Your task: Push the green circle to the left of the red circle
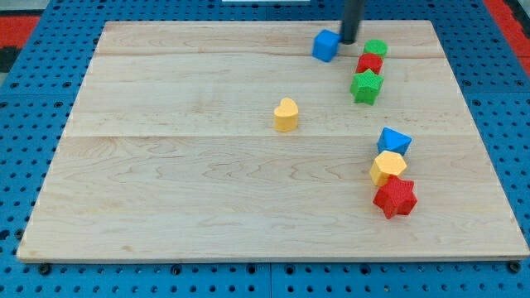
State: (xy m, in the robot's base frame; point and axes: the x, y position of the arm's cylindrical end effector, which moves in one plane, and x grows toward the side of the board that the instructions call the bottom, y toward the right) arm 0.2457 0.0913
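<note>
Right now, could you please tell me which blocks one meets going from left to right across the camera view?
Yellow heart → blue cube → then the right-hand blocks, which overlap in left-right position, so their order is unclear.

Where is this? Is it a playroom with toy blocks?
Probably a robot test bench, not a playroom. A wooden board lies on a blue pegboard with holes, and my tip stands between a blue cube and a green circle.
</note>
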